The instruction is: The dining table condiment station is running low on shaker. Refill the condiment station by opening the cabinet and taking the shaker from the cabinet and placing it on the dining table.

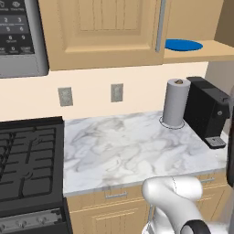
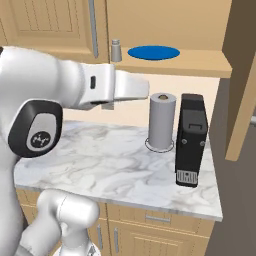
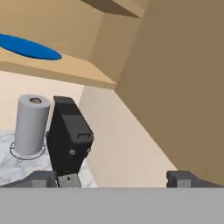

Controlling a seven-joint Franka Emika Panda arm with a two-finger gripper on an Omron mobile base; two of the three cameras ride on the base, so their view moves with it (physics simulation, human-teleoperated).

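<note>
- Small grey tapered shaker point(image 2: 116, 51) upright on open light-wood wall cabinet point(image 2: 200, 65) shelf, left of flat blue plate point(image 2: 153, 52)
- Two-finger gripper point(image 3: 113, 179) released, jaws wide, holding nothing; fingertips in view near frame bottom
- Open cabinet door point(image 2: 243, 80) partly cropped, right
- Grey paper-towel roll point(image 2: 162, 121) beside black coffee machine point(image 2: 191, 141) on marble counter point(image 2: 100, 165)

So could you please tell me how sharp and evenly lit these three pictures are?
Left base view: flat, even light, no glare on the veined marble counter. Right base view: soft, the small grey shaker slightly blurred. Hand view: the open claw has fuzzy tips; the tall grey paper roll casts only a faint shadow.
</note>
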